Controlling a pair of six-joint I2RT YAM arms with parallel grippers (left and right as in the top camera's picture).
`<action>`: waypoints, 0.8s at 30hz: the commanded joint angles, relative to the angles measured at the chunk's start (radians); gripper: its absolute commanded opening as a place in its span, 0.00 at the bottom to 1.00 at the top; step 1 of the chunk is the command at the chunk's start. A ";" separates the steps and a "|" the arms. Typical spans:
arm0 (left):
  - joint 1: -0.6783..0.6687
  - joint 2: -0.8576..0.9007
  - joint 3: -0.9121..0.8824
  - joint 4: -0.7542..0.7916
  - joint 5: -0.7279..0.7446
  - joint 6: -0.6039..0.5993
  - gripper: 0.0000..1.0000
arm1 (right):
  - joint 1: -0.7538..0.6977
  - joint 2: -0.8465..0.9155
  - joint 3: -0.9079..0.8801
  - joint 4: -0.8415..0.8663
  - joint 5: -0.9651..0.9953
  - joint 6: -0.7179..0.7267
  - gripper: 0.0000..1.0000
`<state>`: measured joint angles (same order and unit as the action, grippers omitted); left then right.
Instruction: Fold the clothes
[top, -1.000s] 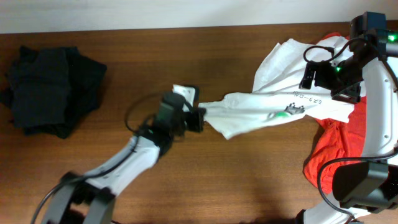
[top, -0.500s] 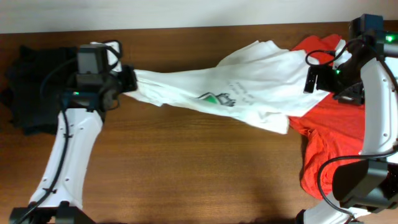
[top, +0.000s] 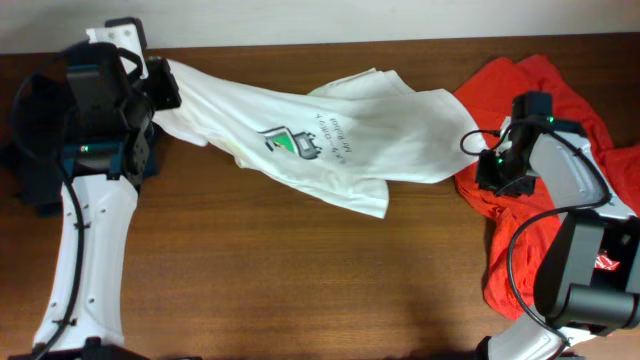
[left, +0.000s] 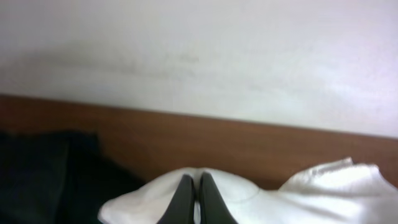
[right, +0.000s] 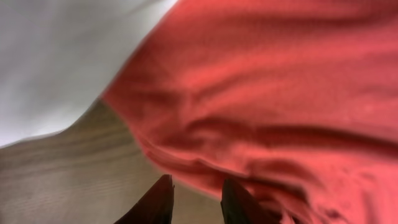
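The white cotton T-shirt (top: 400, 130) lies across the far half of the wooden table (top: 300, 280), drawn out in a long band from 10 o'clock towards 2 o'clock. Its cloth is soft and wrinkled, narrow at the left end and wider in the middle. The green-and-black print (top: 290, 143) with dark text faces up near the centre. The left gripper (top: 168, 90) is at 10 o'clock, its thin black fingers (left: 186, 196) pressed together on a rounded fold of the T-shirt (left: 323, 186), with the pale wall (left: 199, 56) behind. A dark pile (left: 43, 174) of clothes lies at 9 o'clock, partly under the left arm. At 3 o'clock a red shirt (top: 530, 80) is crumpled in soft folds. The right gripper (right: 198, 199) is low at its edge, fingers apart, with bare wood between them.
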<state>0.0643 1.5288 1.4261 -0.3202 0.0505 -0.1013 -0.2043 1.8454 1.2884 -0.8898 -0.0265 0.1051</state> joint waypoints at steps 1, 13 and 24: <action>0.007 0.099 0.021 0.104 -0.026 0.029 0.01 | -0.006 -0.002 -0.067 0.086 0.009 0.004 0.30; 0.006 0.262 0.021 -0.130 0.119 0.027 0.99 | -0.176 0.140 -0.073 0.199 0.013 0.005 0.30; -0.247 0.342 -0.021 -0.571 0.417 0.014 0.99 | -0.442 0.139 0.122 -0.023 -0.028 0.151 0.52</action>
<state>-0.1005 1.8267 1.4372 -0.8970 0.4290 -0.0864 -0.6487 1.9774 1.3014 -0.8608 -0.0235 0.2268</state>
